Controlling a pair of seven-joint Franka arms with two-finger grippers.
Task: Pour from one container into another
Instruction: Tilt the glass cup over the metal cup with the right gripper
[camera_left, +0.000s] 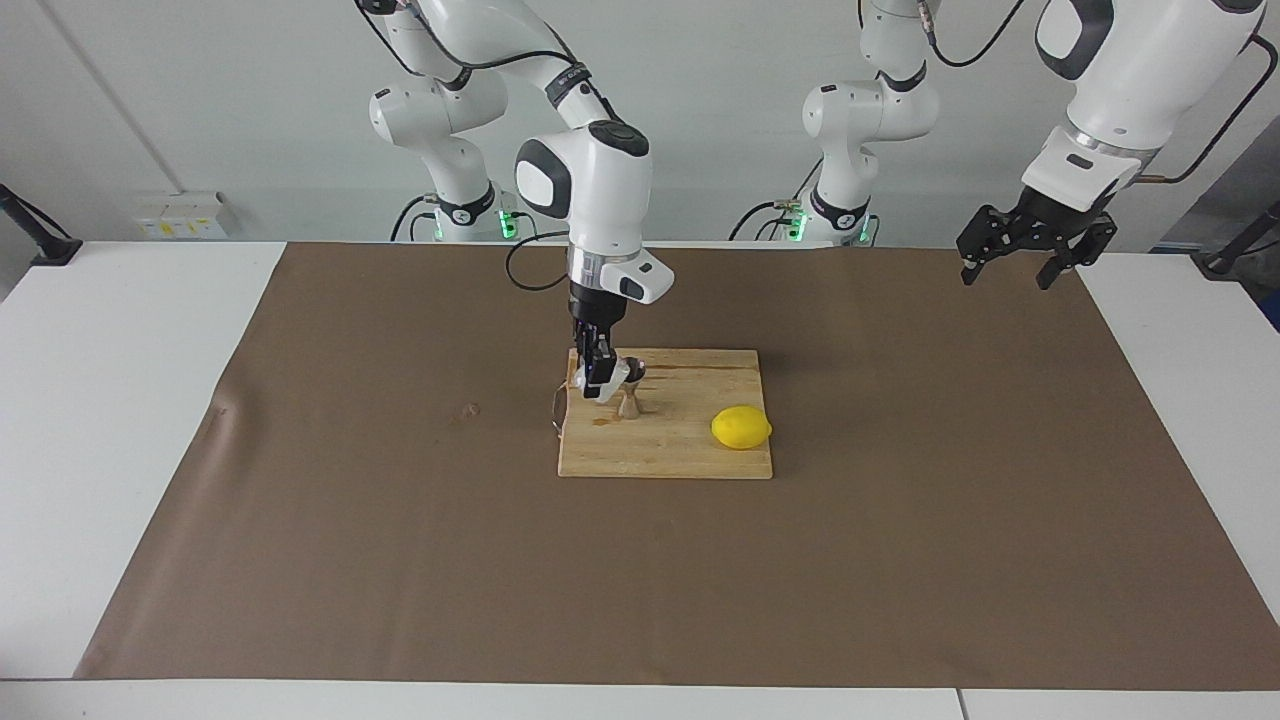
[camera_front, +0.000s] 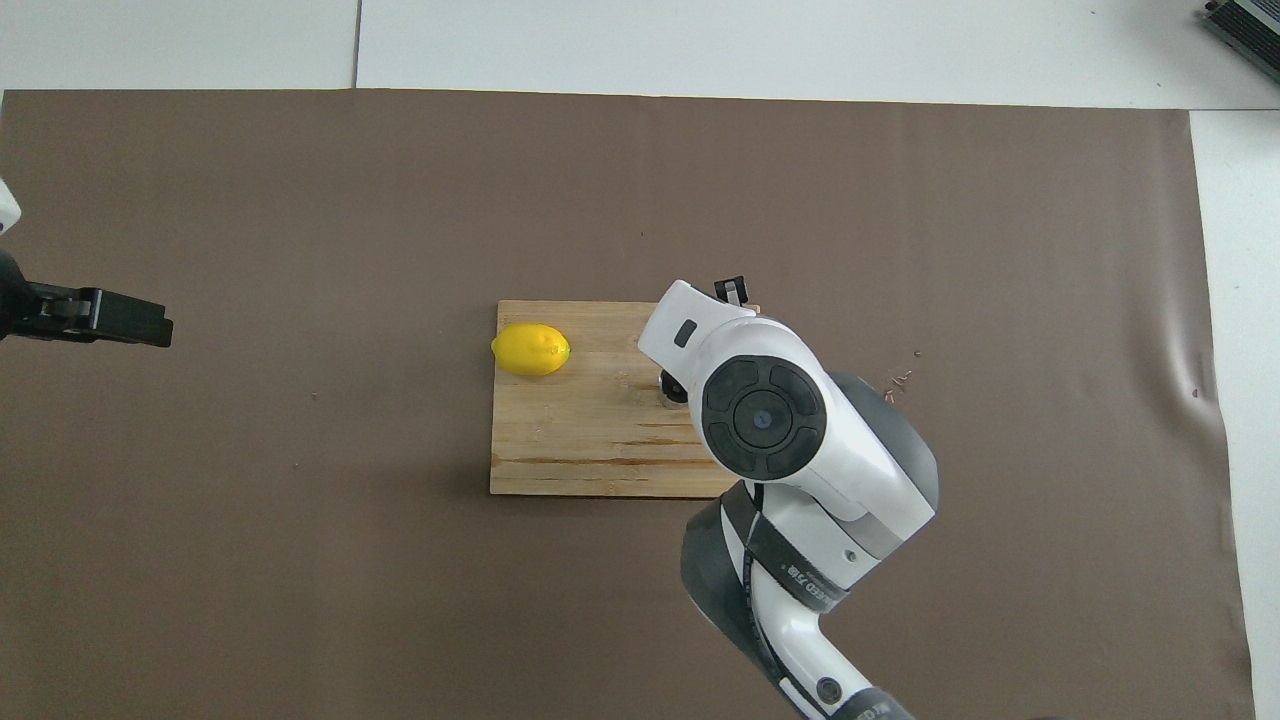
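Note:
My right gripper (camera_left: 598, 377) is shut on the small frosty glass cup (camera_left: 614, 379) and holds it tilted, its mouth leaning against the top of the steel jigger (camera_left: 631, 392). The jigger stands upright on the wooden cutting board (camera_left: 680, 452), near the board's middle, a little toward the right arm's end. In the overhead view only a sliver of the jigger (camera_front: 672, 388) shows beside my right wrist; the cup is hidden under the wrist. My left gripper (camera_left: 1008, 268) is open and empty, waiting in the air over the mat's edge at the left arm's end; it also shows in the overhead view (camera_front: 120, 320).
A yellow lemon (camera_left: 741, 427) lies on the board (camera_front: 580, 440) toward the left arm's end, a hand's width from the jigger; it also shows in the overhead view (camera_front: 531, 349). A thin metal loop (camera_left: 557, 406) hangs at the board's edge. Small crumbs (camera_left: 468, 410) lie on the brown mat.

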